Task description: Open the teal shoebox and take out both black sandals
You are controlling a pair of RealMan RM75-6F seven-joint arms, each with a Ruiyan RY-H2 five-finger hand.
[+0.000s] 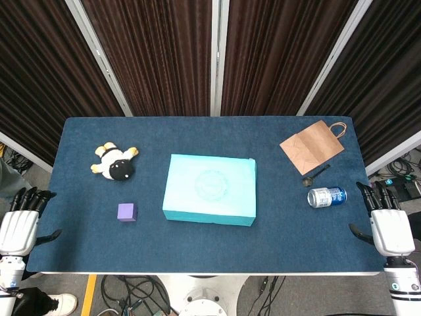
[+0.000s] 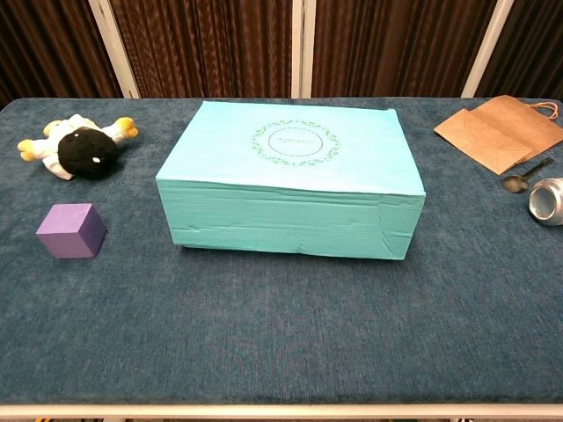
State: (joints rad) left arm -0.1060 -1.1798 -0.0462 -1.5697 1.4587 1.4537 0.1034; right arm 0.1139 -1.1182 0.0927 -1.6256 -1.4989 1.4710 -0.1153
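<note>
Shoebox (image 2: 290, 180) lid emblem, writing perhaps illegible.

Closed teal shoebox (image 2: 290, 180) sits mid-desk (image 2: 281, 334); plush toy (image 2: 77, 148) and purple cube (image 2: 71, 230) left, paper bag (image 2: 501, 132) and can (image 2: 547, 202) right.

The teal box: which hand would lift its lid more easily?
Neither clearly. The teal shoebox sits closed mid-table; left hand and right hand both wait open at opposite edges, similarly far away.

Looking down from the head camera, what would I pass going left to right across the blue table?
Left hand → plush toy → purple cube → teal shoebox → brown paper bag → soda can → right hand.
</note>
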